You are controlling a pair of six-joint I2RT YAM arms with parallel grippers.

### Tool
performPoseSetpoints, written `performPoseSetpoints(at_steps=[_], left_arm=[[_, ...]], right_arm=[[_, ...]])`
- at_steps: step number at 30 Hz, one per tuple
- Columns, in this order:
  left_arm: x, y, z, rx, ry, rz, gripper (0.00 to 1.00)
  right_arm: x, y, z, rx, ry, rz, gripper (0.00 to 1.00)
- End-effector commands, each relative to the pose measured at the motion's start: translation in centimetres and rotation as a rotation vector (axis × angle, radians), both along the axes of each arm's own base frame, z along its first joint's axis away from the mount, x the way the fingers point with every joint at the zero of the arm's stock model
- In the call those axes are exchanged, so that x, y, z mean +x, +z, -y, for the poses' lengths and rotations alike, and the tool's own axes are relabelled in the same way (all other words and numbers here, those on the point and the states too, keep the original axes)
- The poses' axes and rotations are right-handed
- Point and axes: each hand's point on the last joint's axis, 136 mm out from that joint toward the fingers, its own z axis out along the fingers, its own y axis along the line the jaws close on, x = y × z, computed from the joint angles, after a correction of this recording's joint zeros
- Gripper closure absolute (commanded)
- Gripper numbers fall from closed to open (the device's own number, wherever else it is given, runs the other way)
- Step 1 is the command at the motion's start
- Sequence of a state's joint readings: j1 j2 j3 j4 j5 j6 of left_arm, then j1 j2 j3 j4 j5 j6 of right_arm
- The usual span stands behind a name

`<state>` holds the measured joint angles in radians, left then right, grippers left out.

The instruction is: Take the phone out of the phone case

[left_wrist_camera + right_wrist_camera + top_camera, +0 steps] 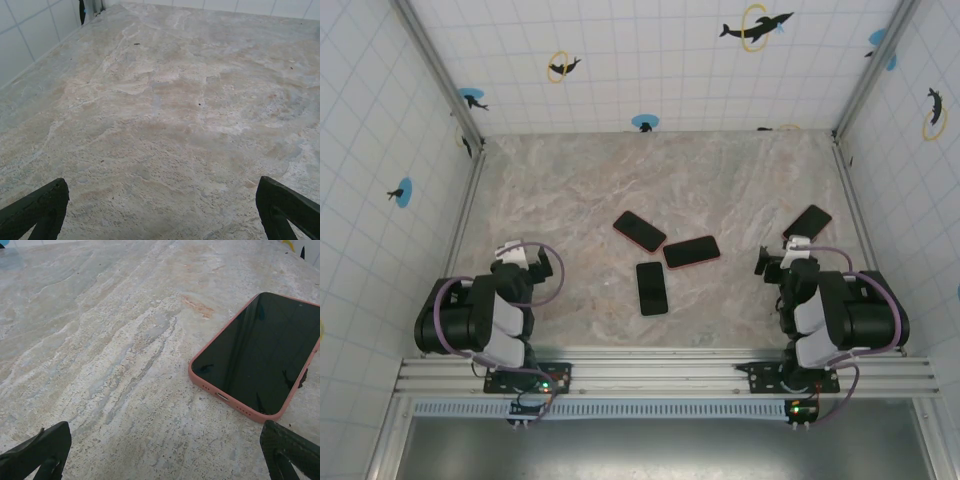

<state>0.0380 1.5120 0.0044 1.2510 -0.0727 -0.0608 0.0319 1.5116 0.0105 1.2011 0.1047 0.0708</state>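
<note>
The left hand [160, 192] and the right hand [165, 435] hang spread and empty over the near desk [175, 100]. Just beyond the right hand, the phone [260, 352] lies face up, still inside its pink case [225, 397]; the whole removal remains, I judge.

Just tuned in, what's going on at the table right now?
Nothing is being handled yet. Both arms sit near their bases, with the left gripper and right gripper open and empty over the marble table. The phone in a pink case lies screen up just ahead of the right gripper, untouched and not yet removed. Three more phones lie clustered mid-table.
</note>
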Motion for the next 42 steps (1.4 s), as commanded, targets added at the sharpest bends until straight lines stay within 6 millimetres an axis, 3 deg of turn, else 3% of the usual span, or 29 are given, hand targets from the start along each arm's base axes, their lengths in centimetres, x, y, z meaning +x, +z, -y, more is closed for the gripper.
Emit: performPoseSetpoints(at_steps=[1, 24, 30, 34, 42], left_arm=[[0.1, 0.6, 0.1, -0.007, 0.005, 0.029, 0.02], [0.1, 0.8, 0.1, -0.003, 0.002, 0.037, 0.02], [1.0, 0.9, 0.4, 0.057, 0.011, -0.014, 0.02], [1.9, 2.5, 0.7, 0.063, 0.026, -0.024, 0.02], [5.0, 6.7, 2.7, -0.199, 0.096, -0.117, 0.02]], right_arm=[[0.1, 0.8, 0.1, -0.003, -0.007, 0.038, 0.01], [0.2, 0.8, 0.1, 0.001, -0.008, 0.039, 0.01], [0.7, 1.4, 0.2, 0.017, -0.007, 0.028, 0.01], [0.8, 2.6, -0.5, 0.015, 0.034, 0.044, 0.01], [1.8, 6.9, -3.7, 0.041, 0.205, 0.075, 0.01]])
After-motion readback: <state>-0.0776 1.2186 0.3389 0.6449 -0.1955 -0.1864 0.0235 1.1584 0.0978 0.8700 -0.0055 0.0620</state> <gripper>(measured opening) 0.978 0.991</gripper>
